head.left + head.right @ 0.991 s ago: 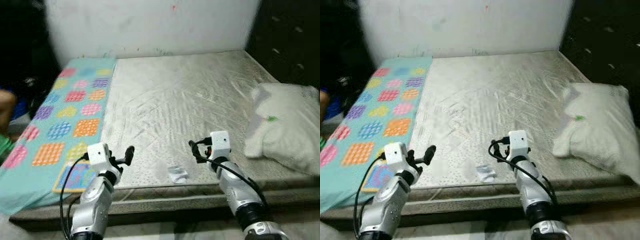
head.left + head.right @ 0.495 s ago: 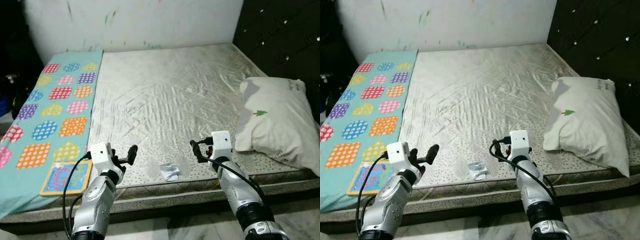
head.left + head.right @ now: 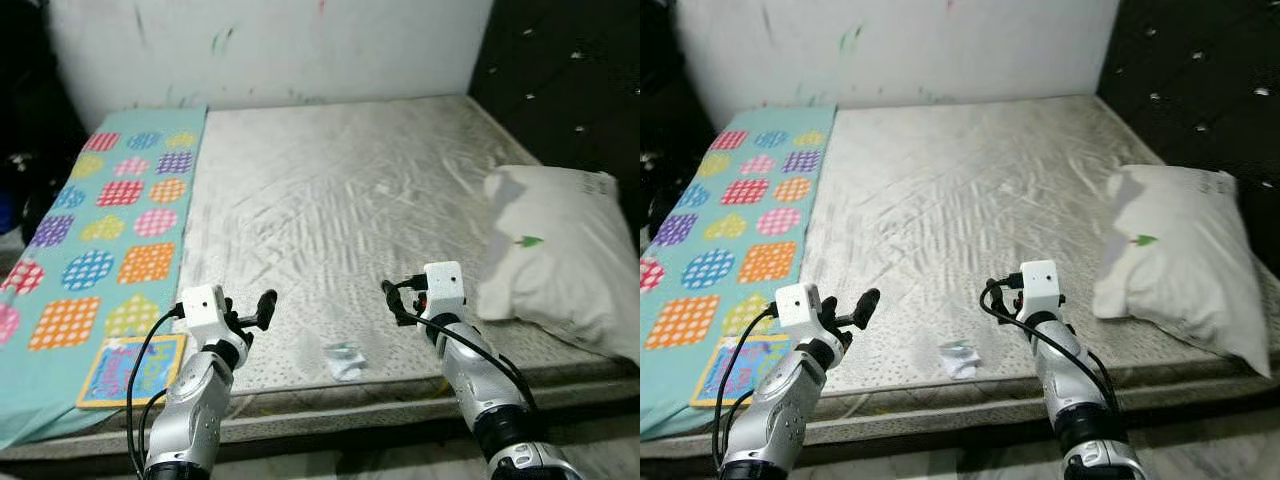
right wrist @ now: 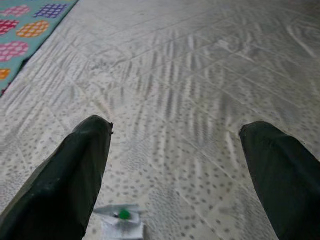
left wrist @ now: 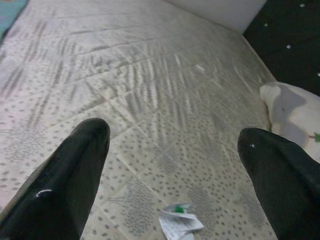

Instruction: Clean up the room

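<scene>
Since half a second ago the head camera has shifted slightly; nothing on the bed has moved. Crumpled white wrapper (image 3: 344, 359) lies near the mattress (image 3: 350, 200) front edge, between both grippers. It looks light, thin and crushable; pinch its raised middle. Left gripper (image 3: 262, 305) and right gripper (image 3: 389, 298) hover wide apart, empty. Pillow (image 3: 565, 255) right, patterned mat (image 3: 110, 230) left.

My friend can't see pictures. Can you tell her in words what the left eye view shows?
A small crumpled wrapper lies near the front edge of a bare grey mattress, between the robot's left gripper and right gripper, both with jaws open above the bed. A white pillow sits on the robot's right, and a teal patterned mat on its left.
</scene>
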You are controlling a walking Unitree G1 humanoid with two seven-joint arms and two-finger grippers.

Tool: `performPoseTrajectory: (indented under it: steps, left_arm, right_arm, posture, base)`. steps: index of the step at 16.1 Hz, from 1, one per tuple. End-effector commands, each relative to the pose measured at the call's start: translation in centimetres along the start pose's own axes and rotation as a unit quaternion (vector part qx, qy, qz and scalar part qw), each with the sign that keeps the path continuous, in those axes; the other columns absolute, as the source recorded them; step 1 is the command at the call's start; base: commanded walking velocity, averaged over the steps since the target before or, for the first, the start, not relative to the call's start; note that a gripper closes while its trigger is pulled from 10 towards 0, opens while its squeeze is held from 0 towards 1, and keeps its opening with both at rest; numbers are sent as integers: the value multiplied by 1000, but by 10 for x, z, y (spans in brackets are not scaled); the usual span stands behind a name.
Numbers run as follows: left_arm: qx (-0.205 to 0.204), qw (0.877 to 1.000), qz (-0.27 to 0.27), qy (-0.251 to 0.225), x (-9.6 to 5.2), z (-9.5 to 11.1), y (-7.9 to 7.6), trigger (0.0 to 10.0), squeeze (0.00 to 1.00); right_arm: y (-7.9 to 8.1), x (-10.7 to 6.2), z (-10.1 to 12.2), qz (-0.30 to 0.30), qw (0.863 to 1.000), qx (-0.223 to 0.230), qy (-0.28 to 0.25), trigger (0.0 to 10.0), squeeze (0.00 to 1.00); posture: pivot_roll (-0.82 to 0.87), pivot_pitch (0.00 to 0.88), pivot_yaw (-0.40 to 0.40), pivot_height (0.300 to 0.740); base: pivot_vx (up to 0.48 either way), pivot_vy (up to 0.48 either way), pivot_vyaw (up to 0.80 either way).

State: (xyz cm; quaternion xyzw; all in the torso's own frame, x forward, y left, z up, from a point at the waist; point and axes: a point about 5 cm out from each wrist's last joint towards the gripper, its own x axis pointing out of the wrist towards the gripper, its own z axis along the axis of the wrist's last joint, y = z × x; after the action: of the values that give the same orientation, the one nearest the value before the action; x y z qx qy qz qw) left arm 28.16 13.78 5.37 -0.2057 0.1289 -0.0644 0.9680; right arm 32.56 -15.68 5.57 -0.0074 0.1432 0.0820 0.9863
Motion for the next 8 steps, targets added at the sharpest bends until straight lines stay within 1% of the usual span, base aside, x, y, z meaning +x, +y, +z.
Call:
performPoseTrajectory:
  steps: [1,5,8]
  left_arm:
    - [2,1000,-2,-9,1,6,1,10000,0]
    - [5,1000,-2,-6,1,6,2,10000,0]
    - [5,1000,-2,-8,2,7,2,10000,0]
  right_arm:
    - [2,2,5,2,1000,-4,-7,10000,0]
    - [1,2,5,0,1000,-3,-7,10000,0]
    - [1,3,5,-1,1000,-3,-8,10000,0]
  posture:
    - [-91,0,44,740]
    - [-91,0,46,740]
    - [-91,0,48,740]
  base:
    - [251,0,0]
    - [250,0,0]
    - [0,0,0]
